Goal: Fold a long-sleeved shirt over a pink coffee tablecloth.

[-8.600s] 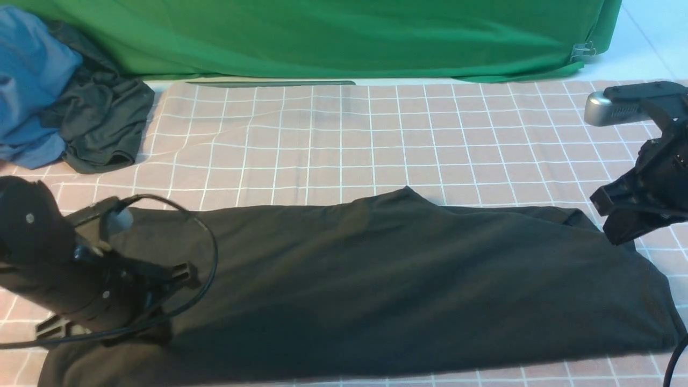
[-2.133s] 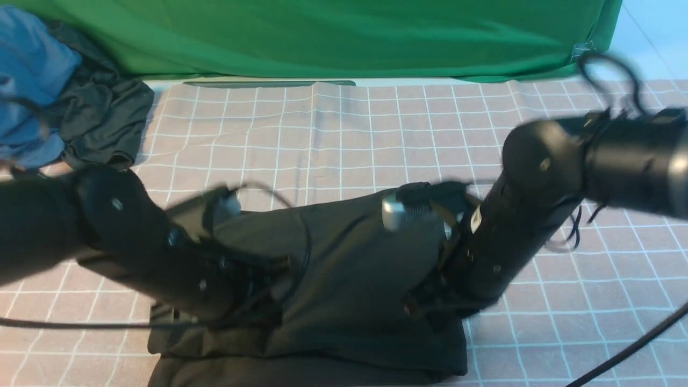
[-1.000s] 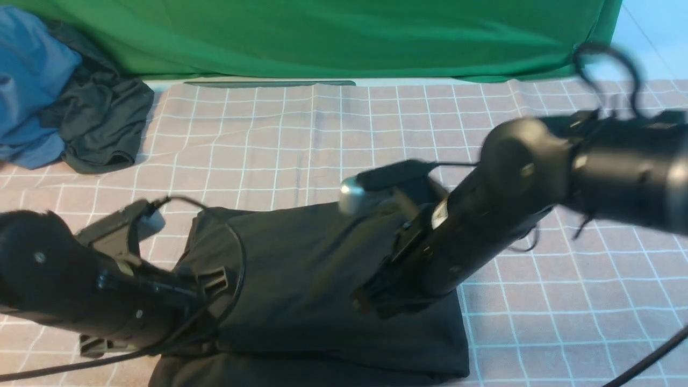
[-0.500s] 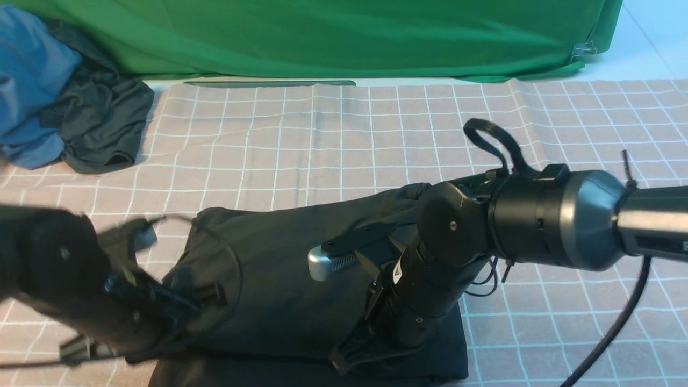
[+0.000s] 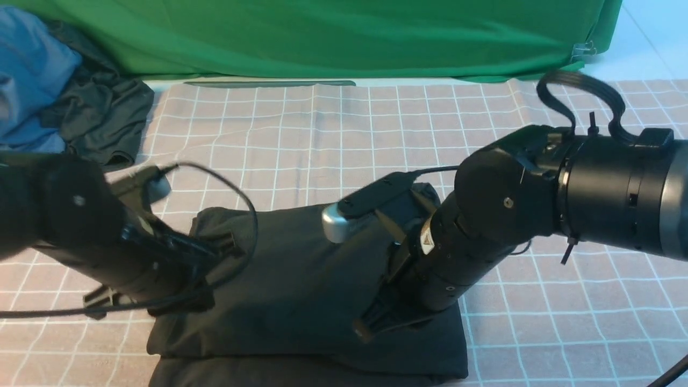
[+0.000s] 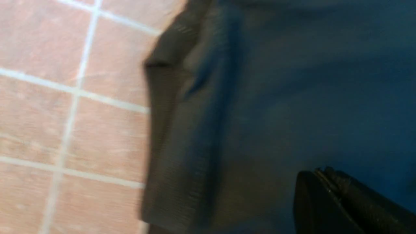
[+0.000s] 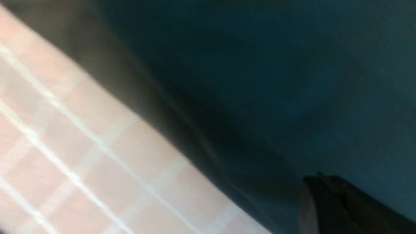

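Note:
The long-sleeved shirt (image 5: 301,290) lies as a compact black folded stack near the front edge of the pink coffee tablecloth (image 5: 344,134). My left gripper (image 5: 201,301) is shut and moves low over the stack's left edge. The left wrist view shows its closed tips (image 6: 320,170) over dark fabric (image 6: 260,97), beside the folded edge and pink grid (image 6: 65,130). On the stack's right part my right gripper (image 5: 361,332) points down, also shut. Its tips (image 7: 320,177) press together over the black cloth (image 7: 260,65). I see no fabric between either pair of jaws.
A blue garment (image 5: 29,70) and a dark grey-green garment (image 5: 102,118) are heaped at the far left. A bright green cloth (image 5: 333,37) hangs along the back. Cables trail from both arms near the front corners.
The left arm has moved right and farther out, up to the stack's left edge. The right gripper has come down a little and moved well to the left. The shirt has been folded smaller.

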Robot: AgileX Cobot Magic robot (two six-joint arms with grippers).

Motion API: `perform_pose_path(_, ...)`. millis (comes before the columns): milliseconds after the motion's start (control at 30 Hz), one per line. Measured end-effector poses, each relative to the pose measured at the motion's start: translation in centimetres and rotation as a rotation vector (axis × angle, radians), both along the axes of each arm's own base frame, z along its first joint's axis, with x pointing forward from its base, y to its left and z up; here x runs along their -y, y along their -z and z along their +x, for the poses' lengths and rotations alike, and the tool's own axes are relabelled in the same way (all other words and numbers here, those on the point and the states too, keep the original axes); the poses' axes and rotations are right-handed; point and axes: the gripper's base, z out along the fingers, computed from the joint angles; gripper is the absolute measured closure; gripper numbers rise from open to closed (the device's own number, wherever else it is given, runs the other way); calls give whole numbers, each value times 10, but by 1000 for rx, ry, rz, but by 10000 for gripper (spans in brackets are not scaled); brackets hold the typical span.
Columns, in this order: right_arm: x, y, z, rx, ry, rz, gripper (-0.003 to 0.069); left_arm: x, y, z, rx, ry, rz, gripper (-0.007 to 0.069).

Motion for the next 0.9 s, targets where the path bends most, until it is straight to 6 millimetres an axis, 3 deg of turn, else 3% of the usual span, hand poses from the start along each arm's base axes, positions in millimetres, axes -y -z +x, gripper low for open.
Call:
perform_pose_path(133, 16, 12, -4, -17, 18, -152, 624, -8, 28, -6, -104, -30, 91, 611)
perform_pose_path(400, 44, 53, -16, -68, 85, -221, 624, -11, 21, -11, -126, -41, 119, 611)
perform_pose_path(533, 55, 52, -11, -89, 126, -233, 624, -11, 2, -6, -71, -45, 108, 611)
perform_pose_path(600, 55, 41, -5, -71, 142, -195, 624, -7, -21, 5, 37, -51, 74, 611)
perform_pose_path(700, 45, 24, -3, -69, 106, -100, 624, -2, -39, 17, 112, -44, 30, 611)
perform_pose_path(767, 37, 21, -4, -86, 49, -34, 624, 1, -41, 23, 130, -34, 14, 611)
perform_pose_path(900, 31, 36, -1, -120, 30, -19, 624, 2, -21, 32, 66, -16, 48, 611)
